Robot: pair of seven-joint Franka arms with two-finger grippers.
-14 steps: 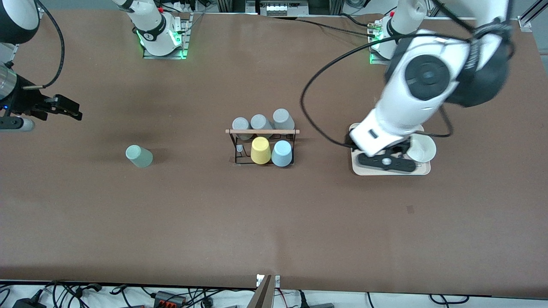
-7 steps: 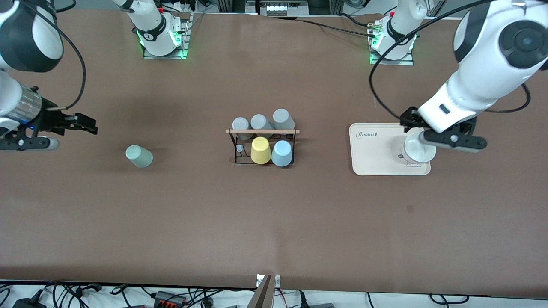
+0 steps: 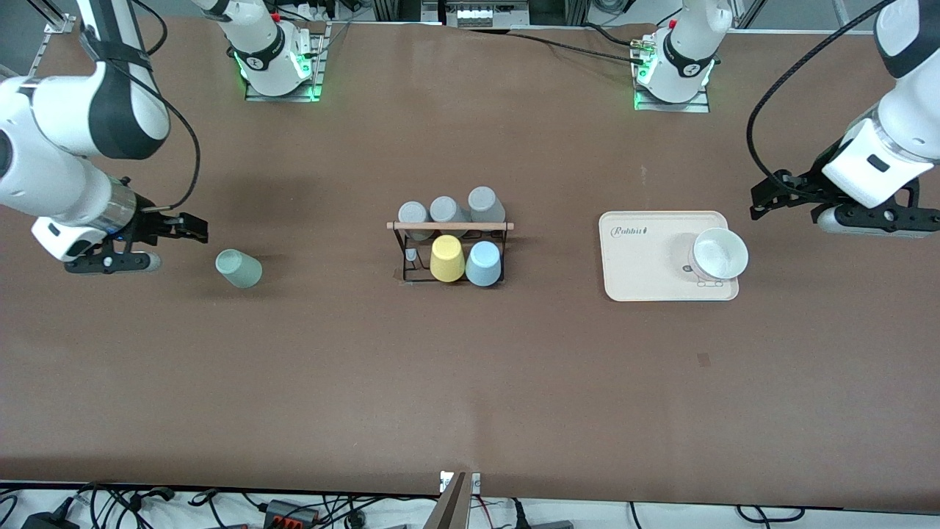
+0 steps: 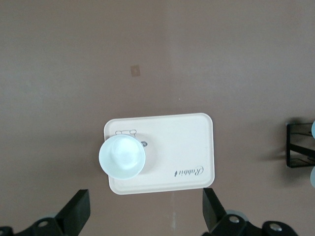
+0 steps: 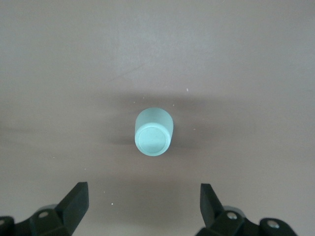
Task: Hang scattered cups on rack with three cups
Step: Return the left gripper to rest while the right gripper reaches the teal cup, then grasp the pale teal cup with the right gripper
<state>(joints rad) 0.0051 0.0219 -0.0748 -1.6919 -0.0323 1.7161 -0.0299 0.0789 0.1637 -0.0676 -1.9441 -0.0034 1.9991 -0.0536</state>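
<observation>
One pale mint green tapered cup (image 3: 239, 268) was seen on the table toward the right arm's end, well apart from the black wire rack (image 3: 449, 251) — the light blue cup (image 3: 483, 263) was on it. Right gripper (image 3: 192, 229), fingers spread, was held beside the mint cup; left gripper (image 3: 764, 200), likewise spread, was held near the cream tray (image 3: 646, 257).

Table: brown table (image 3: 470, 382), matte and plain.
Mint cup (image 3: 238, 268): standing upside down on the table, toward the right arm's end, alone and well apart from the rack.
Rack (image 3: 449, 250): black wire frame with a wooden rod on top, standing mid-table.
Tray (image 3: 646, 272): cream rectangle lying flat on the table toward the left arm's end, apart from the rack.
Arm bases: two, mounted along the table edge farthest from the front camera.
Small mark (image 3: 703, 359): dark square patch on the surface, nearer the front camera than the tray.
</observation>
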